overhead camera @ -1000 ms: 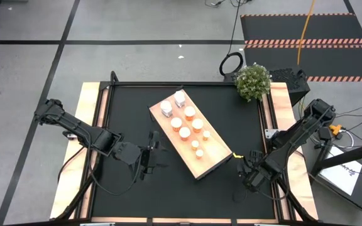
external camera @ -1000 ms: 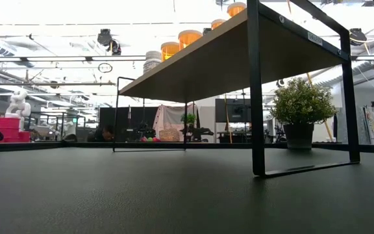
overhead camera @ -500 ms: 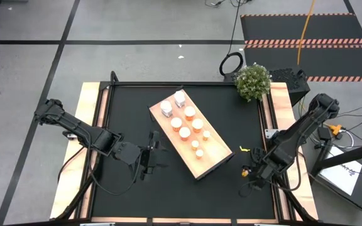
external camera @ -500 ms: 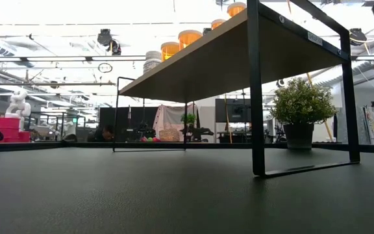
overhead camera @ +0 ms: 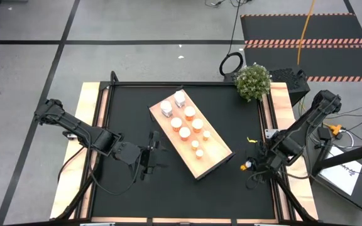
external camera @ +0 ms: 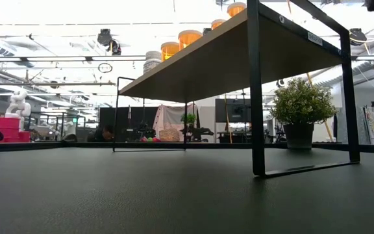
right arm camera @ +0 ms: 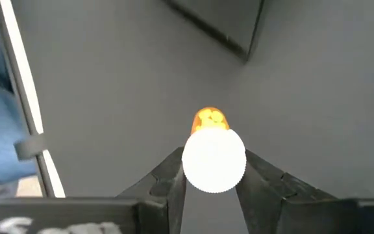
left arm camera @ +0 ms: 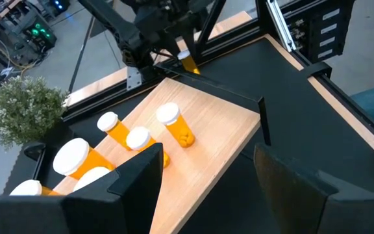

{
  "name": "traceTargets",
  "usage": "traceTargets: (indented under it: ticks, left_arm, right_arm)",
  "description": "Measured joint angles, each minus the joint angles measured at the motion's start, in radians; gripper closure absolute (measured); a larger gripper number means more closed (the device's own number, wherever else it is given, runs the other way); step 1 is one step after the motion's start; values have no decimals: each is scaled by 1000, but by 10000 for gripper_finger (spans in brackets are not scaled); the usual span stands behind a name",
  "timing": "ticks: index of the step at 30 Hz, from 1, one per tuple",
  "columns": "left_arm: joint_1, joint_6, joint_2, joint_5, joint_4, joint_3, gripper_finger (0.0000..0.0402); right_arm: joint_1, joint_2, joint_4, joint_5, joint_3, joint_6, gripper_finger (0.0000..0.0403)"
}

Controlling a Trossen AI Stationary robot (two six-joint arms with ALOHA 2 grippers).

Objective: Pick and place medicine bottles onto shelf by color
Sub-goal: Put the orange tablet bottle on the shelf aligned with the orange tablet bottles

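Note:
The light-wood shelf (overhead camera: 215, 150) stands slantwise on thin black legs in the middle of the black table. On it are two white bottles (overhead camera: 166, 108), several orange ones (overhead camera: 189, 113) and three tiny ones (overhead camera: 194, 144). My left gripper (overhead camera: 149, 156) hovers open beside the shelf's left long edge with nothing between its fingers (left arm camera: 135, 188). My right gripper (overhead camera: 250, 166) is near the table's right edge, shut on a tiny orange bottle (right arm camera: 210, 119) with a white cap. My right gripper pinches the tiny bottle's white cap (right arm camera: 214, 159) between its two fingers (right arm camera: 174, 174), one on each side of the cap. The fingers slant steeply down from above. The orange body sticks out beyond the fingertips toward the table, and the bottle is lifted clear of it.
A potted plant (overhead camera: 253, 81) stands at the table's far right corner. A black rail frames the table top (overhead camera: 266, 119). Bare black table lies between the shelf and the near edge (external camera: 174, 195). In the low view the shelf's black legs (external camera: 256, 97) stand upright.
My right gripper has risen and drawn back toward the table's right edge, tipping as it went. It stays shut on the tiny orange bottle, which has come up off the table with it.

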Motion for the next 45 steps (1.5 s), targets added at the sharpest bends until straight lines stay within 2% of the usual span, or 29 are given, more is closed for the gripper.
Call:
traceTargets:
  ticks: [6,19,32,45]
  left_arm:
    - [0,1,0,0,15,0,158]
    - [0,0,0,0,14,0,158]
    - [0,2,0,1,14,0,158]
    - [0,23,0,1,12,0,158]
  right_arm:
    - [-43,-30,-30,56,69,-76,294]
    - [-127,-10,-388,78,394,-110,294]
    - [-333,137,-391,94,630,-371,293]
    - [-563,331,-185,-182,667,-495,293]
